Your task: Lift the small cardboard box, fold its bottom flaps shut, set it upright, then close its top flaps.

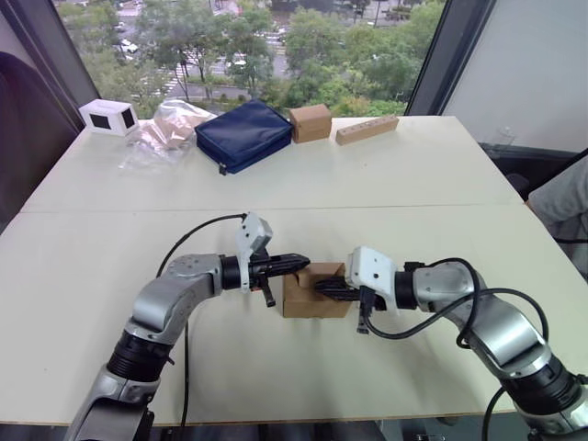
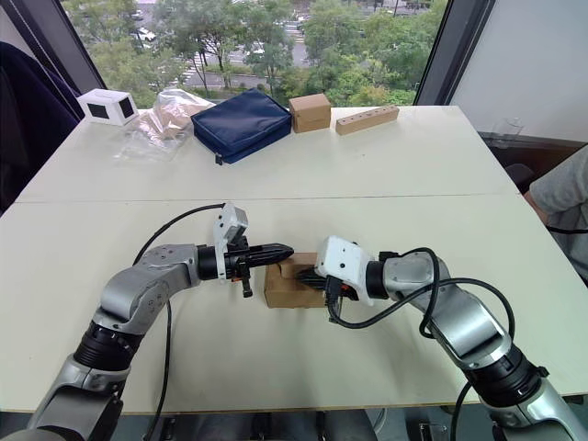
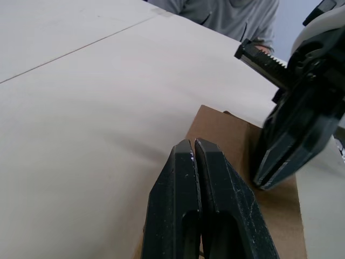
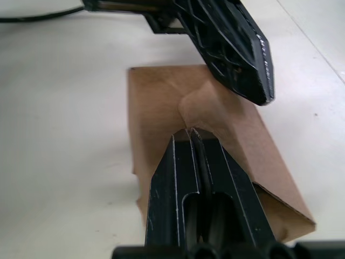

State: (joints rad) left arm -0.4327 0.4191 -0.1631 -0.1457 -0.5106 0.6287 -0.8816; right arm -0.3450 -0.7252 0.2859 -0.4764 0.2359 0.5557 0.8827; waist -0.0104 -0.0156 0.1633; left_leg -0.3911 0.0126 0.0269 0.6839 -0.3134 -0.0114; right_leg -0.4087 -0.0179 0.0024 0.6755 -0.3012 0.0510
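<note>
The small cardboard box [image 1: 308, 301] stands on the table between my two arms, plain brown. Its top flaps [image 4: 215, 108] lie folded over the upper face, one slightly raised with a crease. My left gripper [image 1: 304, 261] is shut, and its tip reaches over the box's top from the left. From the right, my shut right gripper [image 1: 321, 285] rests its tip on the folded flaps. In the right wrist view the two tips are close together above the box. The bottom flaps are hidden under the box.
At the table's far edge are a white box with dark windows [image 1: 108, 116], a crumpled clear bag [image 1: 170, 129], a navy pouch [image 1: 243, 134], another brown carton [image 1: 310, 121] and a long wooden block with holes [image 1: 367, 130]. A person's grey sleeve [image 1: 565, 197] shows at the right.
</note>
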